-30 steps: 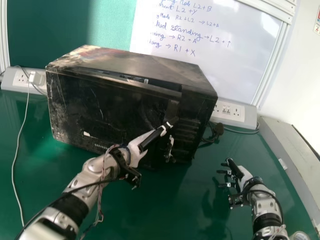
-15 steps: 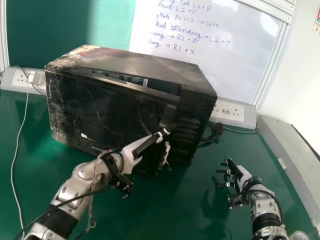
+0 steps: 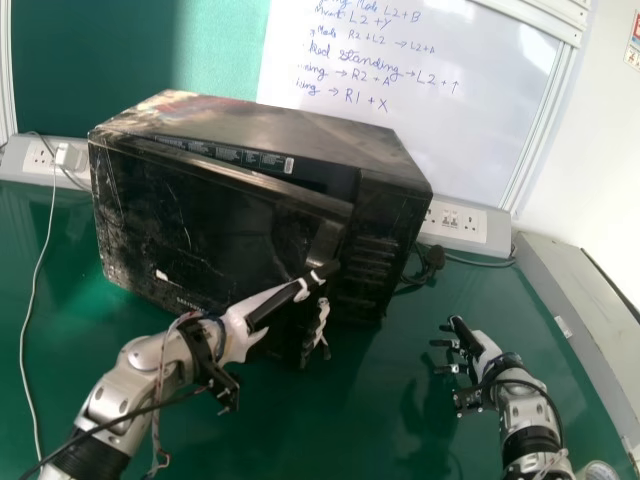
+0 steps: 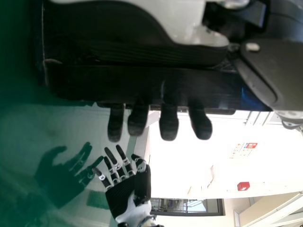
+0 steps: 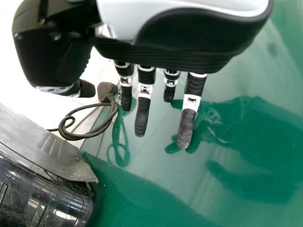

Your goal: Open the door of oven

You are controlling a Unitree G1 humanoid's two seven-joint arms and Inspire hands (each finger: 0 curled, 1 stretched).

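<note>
In the head view, the oven [image 3: 375, 155] stands on the table [image 3: 400, 430], left of the middle. Its front faces the robot, turned a little to the robot's left; its long axis runs from left to right, with the right end nearer. The door [image 3: 200, 225] is ajar, with a gap along its top and its free edge standing out at the right. The left hand [image 3: 240, 330] is at that free edge, fingers curled around it. Bare table lies before the oven and between its right end and the right hand [image 3: 485, 348]. A socket strip [image 3: 470, 225] bounds the back, a ledge [image 3: 590, 315] the right.

In the left wrist view, the fingertips [image 4: 168, 125] show past a dark edge running across the palm, set apart from the thumb. The right hand is farther off.

In the right wrist view, its fingers [image 5: 142, 118] hang straight and spread above the table, clear of the coiled cable [image 5: 71, 135] and the oven's corner.
</note>
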